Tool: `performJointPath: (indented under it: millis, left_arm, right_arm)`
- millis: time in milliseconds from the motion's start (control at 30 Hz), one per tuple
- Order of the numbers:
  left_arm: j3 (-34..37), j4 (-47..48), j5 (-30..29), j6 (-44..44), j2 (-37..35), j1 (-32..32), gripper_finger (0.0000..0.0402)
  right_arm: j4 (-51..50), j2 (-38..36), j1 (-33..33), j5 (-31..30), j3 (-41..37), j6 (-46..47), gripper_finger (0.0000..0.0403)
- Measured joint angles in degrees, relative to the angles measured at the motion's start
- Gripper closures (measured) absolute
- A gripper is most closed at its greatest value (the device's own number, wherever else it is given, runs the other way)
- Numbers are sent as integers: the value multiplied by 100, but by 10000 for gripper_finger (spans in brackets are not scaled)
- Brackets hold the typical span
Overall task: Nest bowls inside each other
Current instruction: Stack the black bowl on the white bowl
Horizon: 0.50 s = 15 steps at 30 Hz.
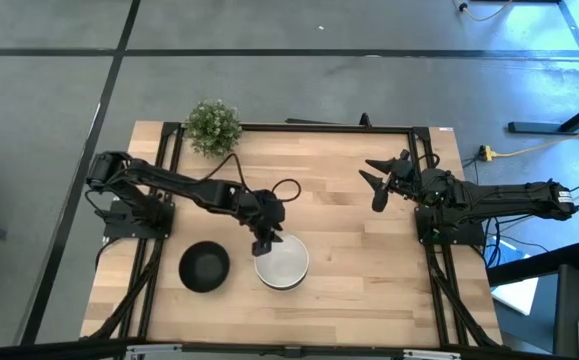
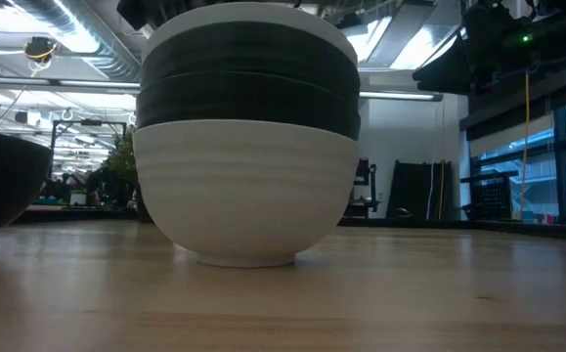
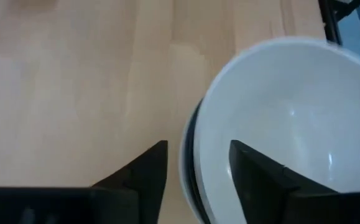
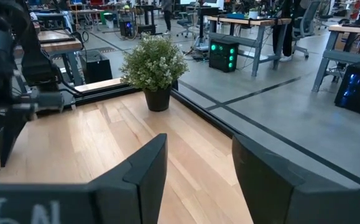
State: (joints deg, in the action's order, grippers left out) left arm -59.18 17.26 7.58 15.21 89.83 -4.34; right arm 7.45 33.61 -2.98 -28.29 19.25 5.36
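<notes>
The left gripper [image 1: 266, 243], fingers parted around the top white bowl's rim, is hovering over the four-bowl stack [image 1: 281, 264] near the table's [image 1: 349, 290] front edge (one black bowl [image 1: 204, 266] is waiting beside it); the right gripper [image 1: 376, 183] is idling, partly open.

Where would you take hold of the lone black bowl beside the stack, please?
Probably on its rim, from straight above: the black bowl sits upright and open-mouthed on the table, clear of the stack, so one finger can go inside and one outside the thin wall. The left gripper is nearest.
</notes>
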Motion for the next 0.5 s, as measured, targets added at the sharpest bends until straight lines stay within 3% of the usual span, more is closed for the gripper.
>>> performJointPath:
  millis: [267, 500]
  left_arm:
    - [-323, 1438, -245, -429, -930, 199, 221]
    - [-323, 2741, -316, 294, -2036, 230, 221]
  right_arm:
    - [-22, 2, -1, 0, 4, 11, 221]
    - [-3, 2, 2, 84, 4, 22, 221]
